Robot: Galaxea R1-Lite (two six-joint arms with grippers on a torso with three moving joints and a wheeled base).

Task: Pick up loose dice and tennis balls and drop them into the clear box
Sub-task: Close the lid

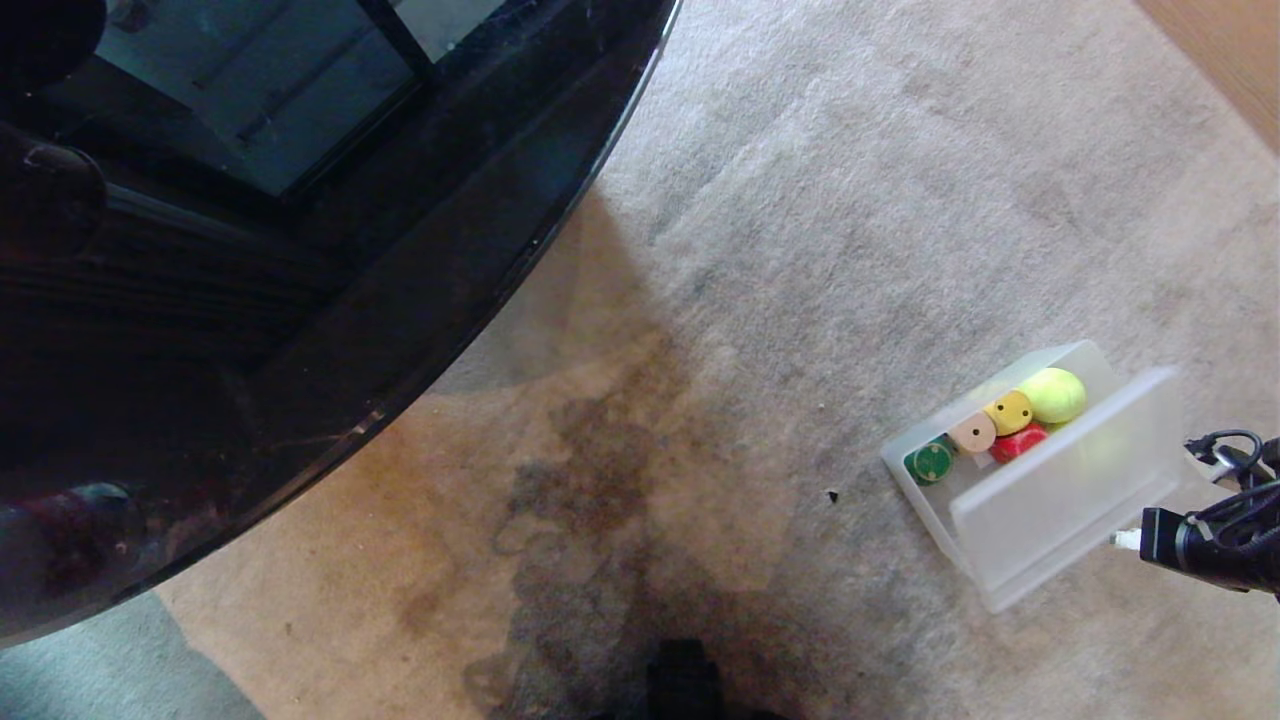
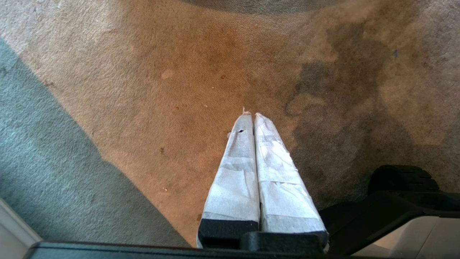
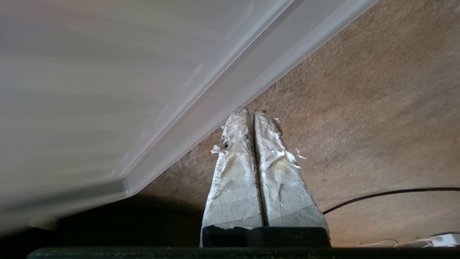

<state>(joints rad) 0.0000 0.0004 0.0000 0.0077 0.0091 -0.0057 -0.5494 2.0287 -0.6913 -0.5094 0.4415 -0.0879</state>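
Observation:
The clear box [image 1: 1065,490] sits on the carpet at the right, upright, with its lid partly open. Inside it lie a green die [image 1: 929,462], a tan die [image 1: 972,433], a yellow die [image 1: 1010,411], a red die [image 1: 1018,442] and a tennis ball [image 1: 1052,395]. My right arm [image 1: 1210,545] is just right of the box. In its wrist view the right gripper [image 3: 251,110] is shut and empty, tips beside the box's wall [image 3: 107,90] over carpet. My left gripper [image 2: 251,114] is shut, empty and parked above bare carpet.
A dark glossy round tabletop [image 1: 300,250] fills the upper left. The carpet carries a dark stain [image 1: 590,470] and a small dark speck [image 1: 832,495]. Wood floor [image 1: 1230,50] shows at the top right. A thin cable [image 3: 395,193] lies near the right gripper.

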